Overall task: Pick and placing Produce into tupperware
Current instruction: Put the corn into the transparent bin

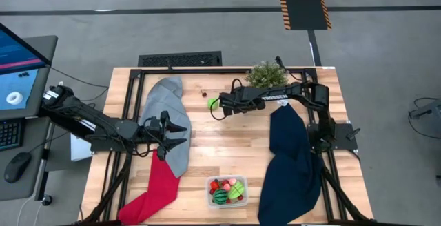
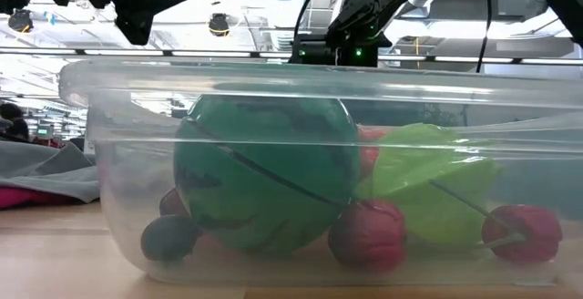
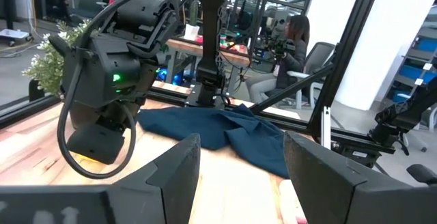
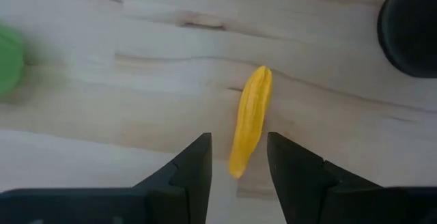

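Note:
A slim yellow toy piece of produce (image 4: pixel 250 118) lies flat on the wooden table at the far middle. My right gripper (image 4: pixel 239 142) hangs over it, pointing steeply down and open, one finger on each side of the piece's near end without touching it. A small green toy piece (image 1: pixel 213 104) lies beside it. The clear tupperware (image 1: pixel 227 191) stands near the table's front edge and holds a dark green striped melon ball (image 2: pixel 264 176), red pieces (image 2: pixel 367 233) and a light green piece (image 2: pixel 428 185). My left gripper (image 3: pixel 242 149) waits open above the grey cloth (image 1: pixel 169 119), pointing level.
A bushy potted plant (image 1: pixel 265 74) stands at the far edge behind my right arm. A navy cloth (image 1: pixel 289 157) covers the right side, and a red cloth (image 1: pixel 155 188) lies at the front left. A tiny reddish piece (image 1: pixel 202 91) lies near the far edge.

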